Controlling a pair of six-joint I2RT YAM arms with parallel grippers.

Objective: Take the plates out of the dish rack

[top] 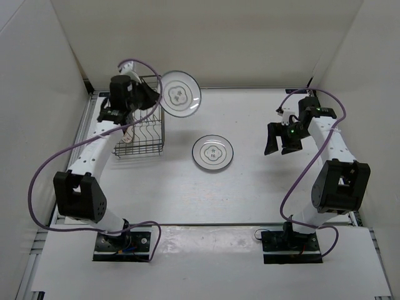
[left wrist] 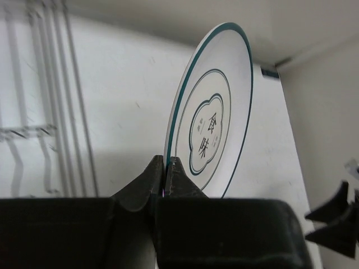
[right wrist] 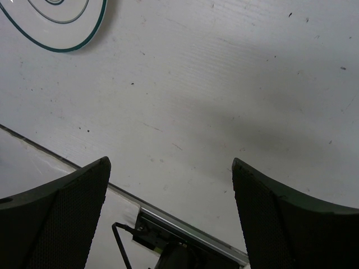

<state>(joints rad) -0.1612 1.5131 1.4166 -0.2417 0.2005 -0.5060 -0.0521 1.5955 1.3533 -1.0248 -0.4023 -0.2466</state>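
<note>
My left gripper [top: 159,95] is shut on the rim of a white plate [top: 180,94] with grey rings and a centre mark, holding it on edge in the air just right of the dish rack [top: 140,128]. In the left wrist view the jaws [left wrist: 166,162] pinch the plate's lower rim [left wrist: 216,112]. A second white ringed plate [top: 212,152] lies flat on the table's middle; its edge shows in the right wrist view [right wrist: 61,22]. My right gripper [top: 282,147] is open and empty above the table, right of that plate. The orange-brown plate is partly in view in the rack.
White walls enclose the table on the left, back and right. The rack's wires [left wrist: 56,84] stand left of the held plate. The table's near edge rail [right wrist: 190,235] shows below my right gripper [right wrist: 171,168].
</note>
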